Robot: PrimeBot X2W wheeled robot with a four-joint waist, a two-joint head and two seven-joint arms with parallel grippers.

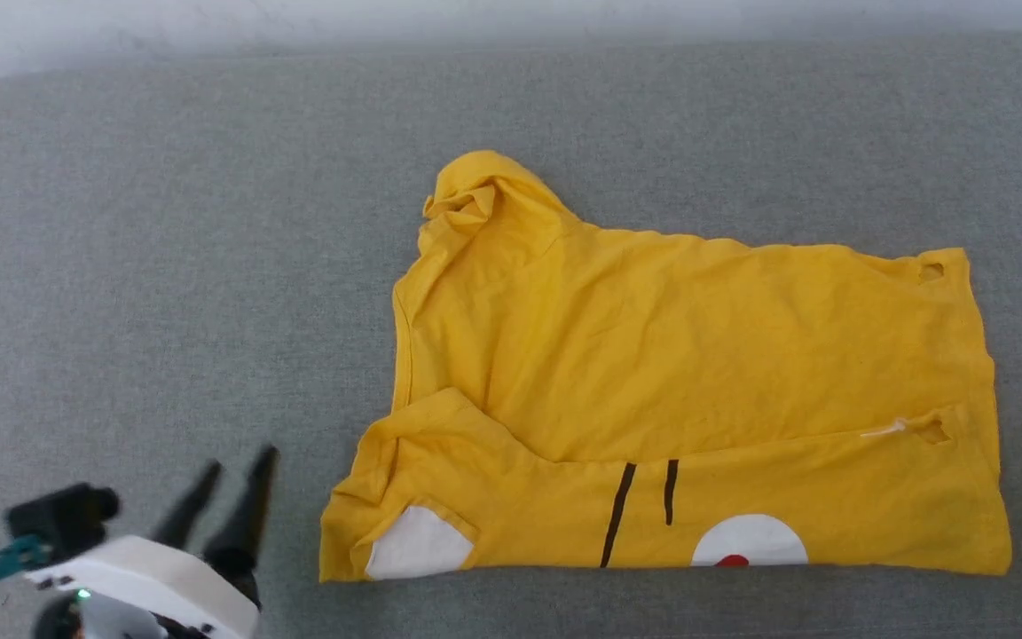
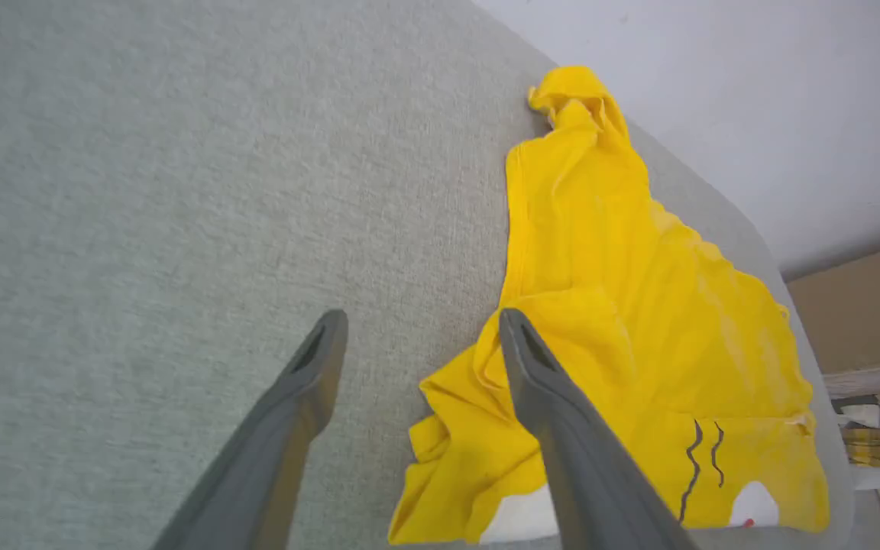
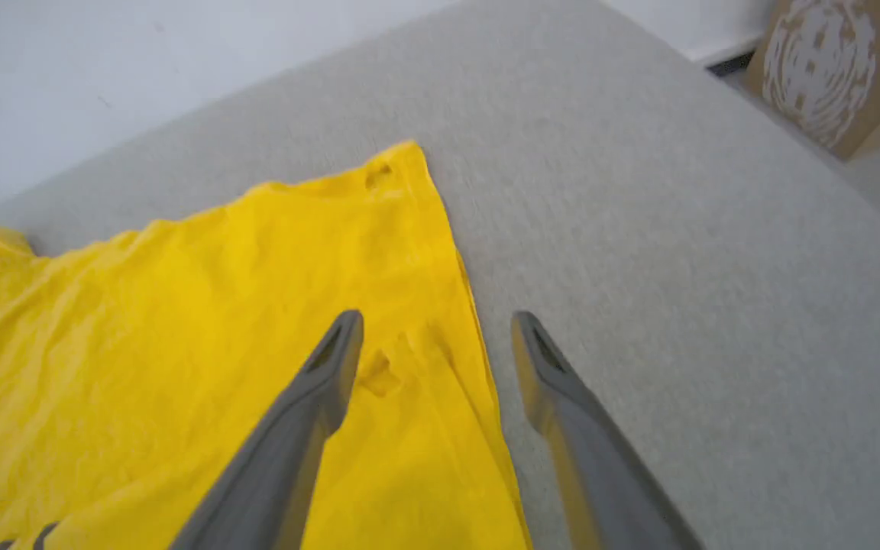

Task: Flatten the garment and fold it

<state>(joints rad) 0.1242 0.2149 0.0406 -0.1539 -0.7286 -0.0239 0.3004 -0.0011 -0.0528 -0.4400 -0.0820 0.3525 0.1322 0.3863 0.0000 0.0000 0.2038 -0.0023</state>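
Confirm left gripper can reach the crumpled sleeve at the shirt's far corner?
Probably yes. The left gripper is open and holds nothing, and bare grey cushion lies between it and the crumpled sleeve.
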